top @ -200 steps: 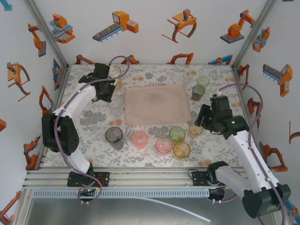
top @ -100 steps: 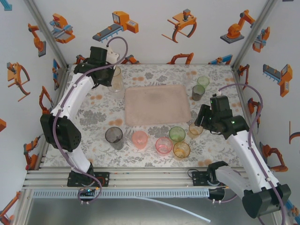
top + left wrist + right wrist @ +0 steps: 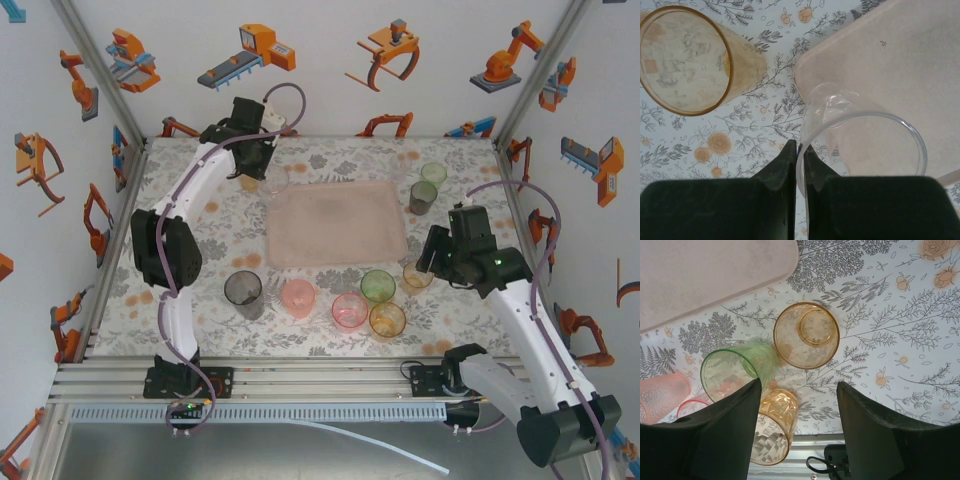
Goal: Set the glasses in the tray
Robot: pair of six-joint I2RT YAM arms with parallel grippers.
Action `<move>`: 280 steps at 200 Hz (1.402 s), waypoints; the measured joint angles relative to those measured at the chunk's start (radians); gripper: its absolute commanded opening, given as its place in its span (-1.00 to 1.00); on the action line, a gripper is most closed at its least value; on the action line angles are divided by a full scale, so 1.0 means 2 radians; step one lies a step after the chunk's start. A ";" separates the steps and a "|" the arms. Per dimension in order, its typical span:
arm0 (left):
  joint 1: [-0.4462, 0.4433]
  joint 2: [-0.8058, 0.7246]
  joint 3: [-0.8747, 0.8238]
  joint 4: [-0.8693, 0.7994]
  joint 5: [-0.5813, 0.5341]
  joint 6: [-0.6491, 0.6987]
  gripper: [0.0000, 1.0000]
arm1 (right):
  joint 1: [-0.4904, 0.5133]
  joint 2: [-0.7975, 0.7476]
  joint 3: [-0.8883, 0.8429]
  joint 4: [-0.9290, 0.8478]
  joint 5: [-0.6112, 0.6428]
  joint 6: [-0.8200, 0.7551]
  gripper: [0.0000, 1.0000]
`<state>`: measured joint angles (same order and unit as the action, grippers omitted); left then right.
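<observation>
Left gripper (image 3: 800,150) is clamped tight on the rim of a clear glass (image 3: 860,140), holding it over the far left corner of the pink tray (image 3: 890,60); I can't tell whether the glass touches the tray. An orange glass (image 3: 687,60) stands just to its left on the tablecloth (image 3: 200,250), white with grey leaves and orange roses. Right gripper (image 3: 799,387) hangs with its jaws apart, gripping nothing, above another orange glass (image 3: 806,335) near the tray's near right corner. 5 glasses line the near side, 3 sit far right. White walls (image 3: 330,100) carry orange robot pictures.
</observation>
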<state>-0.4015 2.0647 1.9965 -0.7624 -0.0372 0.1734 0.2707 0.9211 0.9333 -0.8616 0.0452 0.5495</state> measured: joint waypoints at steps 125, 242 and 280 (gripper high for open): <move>-0.003 0.074 0.067 0.021 0.001 0.000 -0.77 | 0.000 -0.019 0.002 -0.015 0.008 0.002 0.16; -0.003 0.083 0.083 0.019 -0.010 0.000 -0.50 | 0.000 -0.027 0.002 -0.023 0.011 0.002 0.17; -0.003 0.087 0.101 0.014 -0.012 0.000 -0.36 | 0.000 -0.026 0.002 -0.023 0.011 0.002 0.17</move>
<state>-0.4072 2.2387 2.1990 -0.7353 -0.0605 0.1741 0.2707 0.8684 0.9379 -0.9085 0.0681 0.5533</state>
